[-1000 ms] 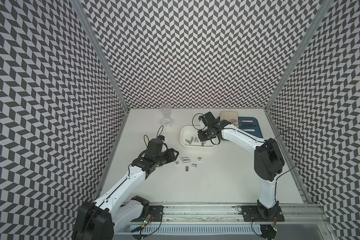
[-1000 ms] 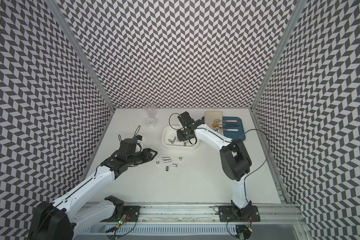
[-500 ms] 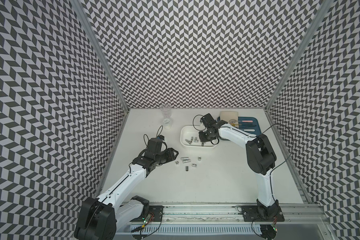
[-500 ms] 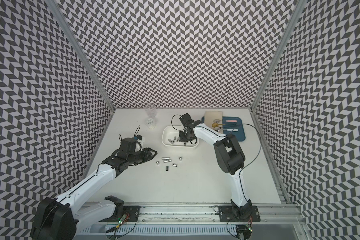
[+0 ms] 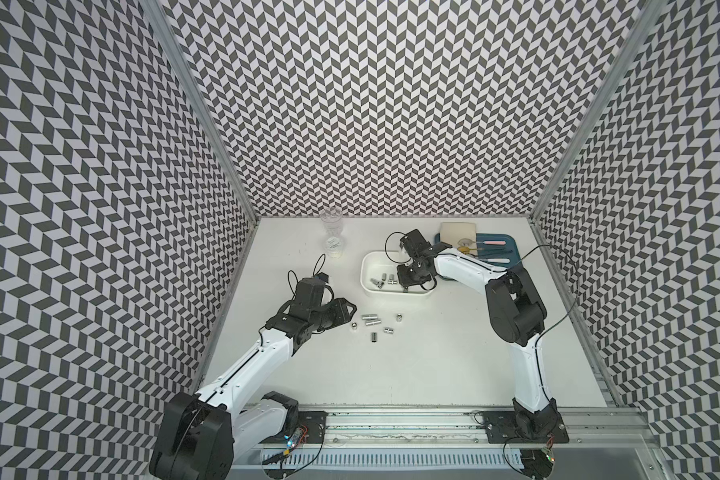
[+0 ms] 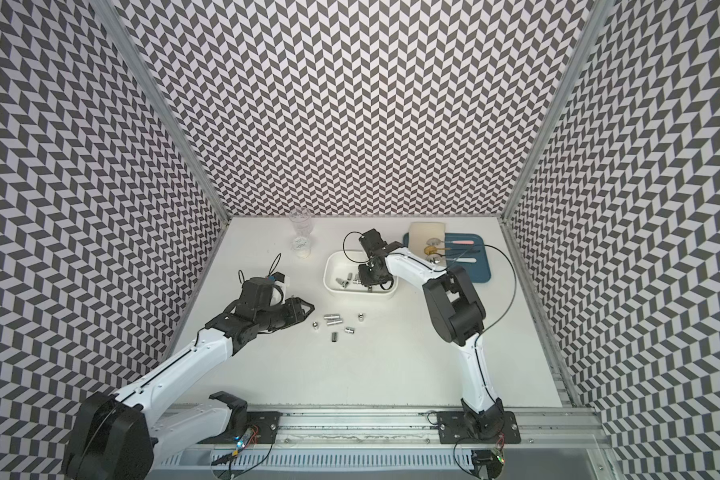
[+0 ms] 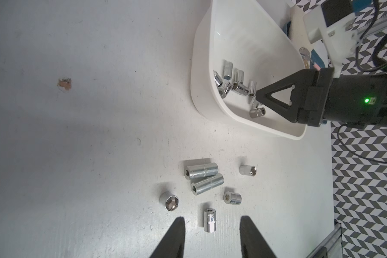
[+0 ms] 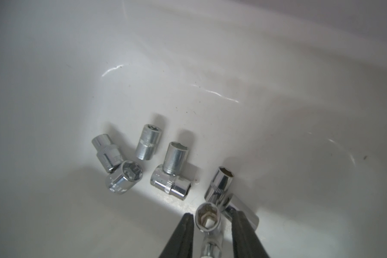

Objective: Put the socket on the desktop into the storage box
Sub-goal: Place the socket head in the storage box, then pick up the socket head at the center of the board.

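Right wrist view: my right gripper (image 8: pixel 211 214) stands parted, released, either side of a socket (image 8: pixel 208 220) resting in the storage box (image 8: pixel 210 55); drop-off, I judge; next I lift clear without nudging it; my left gripper (image 7: pixel 211 218), parted and empty, faces six sockets (image 7: pixel 202 175) in the middle of the tabletop (image 7: pixel 76 134).

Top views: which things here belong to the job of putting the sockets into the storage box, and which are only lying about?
Belonging to the job: loose sockets on the desktop; white storage box; sockets already inside it.

Only lying about: clear glass cup; blue tray; cream cloth and spoons on that tray.
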You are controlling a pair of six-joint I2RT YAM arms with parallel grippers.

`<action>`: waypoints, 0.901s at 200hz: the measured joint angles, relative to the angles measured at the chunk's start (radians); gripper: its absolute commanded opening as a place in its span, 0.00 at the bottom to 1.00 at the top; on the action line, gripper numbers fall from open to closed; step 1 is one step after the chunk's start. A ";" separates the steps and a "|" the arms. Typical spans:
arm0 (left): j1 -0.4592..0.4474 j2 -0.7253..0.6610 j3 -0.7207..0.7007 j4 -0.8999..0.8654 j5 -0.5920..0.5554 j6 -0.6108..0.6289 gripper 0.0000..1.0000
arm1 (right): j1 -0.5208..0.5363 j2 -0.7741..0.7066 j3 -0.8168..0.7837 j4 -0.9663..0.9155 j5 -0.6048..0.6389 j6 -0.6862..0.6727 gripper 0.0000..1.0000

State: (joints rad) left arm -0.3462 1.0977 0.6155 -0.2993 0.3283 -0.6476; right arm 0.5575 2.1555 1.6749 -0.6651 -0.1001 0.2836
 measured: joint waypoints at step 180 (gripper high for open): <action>0.000 0.009 -0.002 -0.031 -0.021 0.027 0.44 | 0.008 -0.359 -0.234 0.069 -0.013 0.016 0.39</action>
State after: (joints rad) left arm -0.3462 1.1069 0.6132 -0.3302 0.3073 -0.6201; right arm 0.5659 1.7969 1.4410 -0.5964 -0.1131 0.3000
